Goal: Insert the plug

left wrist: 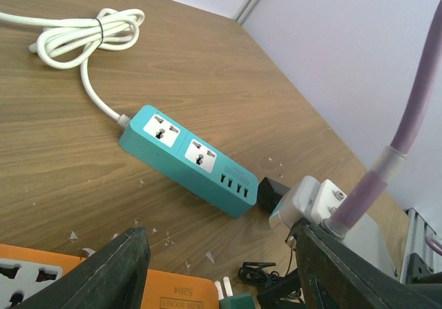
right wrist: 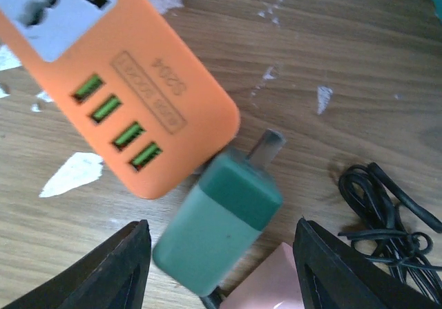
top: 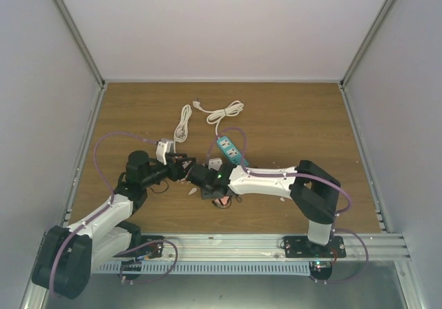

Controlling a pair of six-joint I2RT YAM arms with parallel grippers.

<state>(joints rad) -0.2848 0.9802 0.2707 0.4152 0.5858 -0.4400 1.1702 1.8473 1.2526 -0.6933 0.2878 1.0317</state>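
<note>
The black plug (left wrist: pixel 273 193) lies on the table against the USB end of the teal power strip (left wrist: pixel 186 158), which also shows in the top view (top: pixel 228 148). My left gripper (left wrist: pixel 228 281) is open and empty, hovering short of both; in the top view (top: pixel 181 169) it sits at mid-table. My right gripper (right wrist: pixel 221 267) is open, its fingers either side of a green adapter (right wrist: pixel 217 226) without touching it. It faces the left gripper in the top view (top: pixel 196 178). The plug is hidden in the right wrist view.
An orange power strip (right wrist: pixel 124 67) lies under both grippers (left wrist: pixel 103 285). A pink block (right wrist: pixel 266 285) and a coiled black cable (right wrist: pixel 387 212) lie beside the green adapter. A white part of my right arm shows next to the plug. The coiled white cord (top: pixel 224 112) lies behind the strip.
</note>
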